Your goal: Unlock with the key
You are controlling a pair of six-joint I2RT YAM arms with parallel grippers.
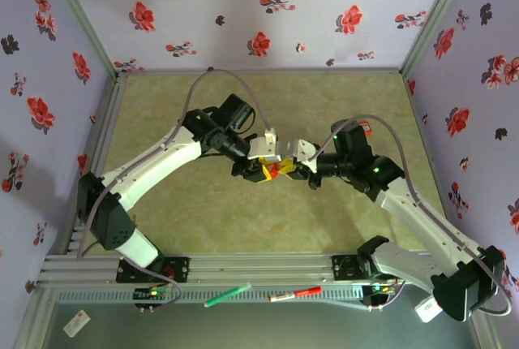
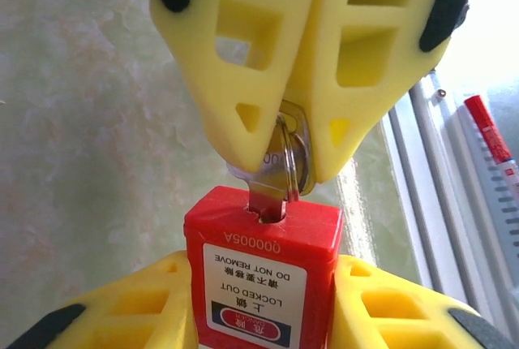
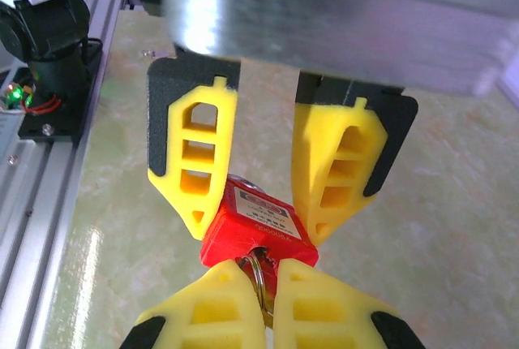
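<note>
A red padlock (image 2: 261, 276) with a white "LOCKED OUT" label hangs above the table's middle (image 1: 272, 171), and my left gripper (image 2: 261, 288) is shut on its body from both sides. A silver key (image 2: 274, 180) on a ring sits in the keyhole at the padlock's end. My right gripper (image 3: 270, 277) is shut on the key's (image 3: 263, 277) head and faces the left gripper (image 3: 258, 221) head on. In the left wrist view the right gripper (image 2: 285, 162) comes down from above. From the top camera the two grippers, left (image 1: 261, 162) and right (image 1: 293, 167), meet tip to tip. The shackle is mostly hidden.
The floor is a green mat (image 1: 203, 227) walled by floral panels. An aluminium rail (image 1: 259, 268) runs along the near edge, with a green pen (image 1: 227, 295) and a red pen (image 1: 294, 293) lying just in front of it.
</note>
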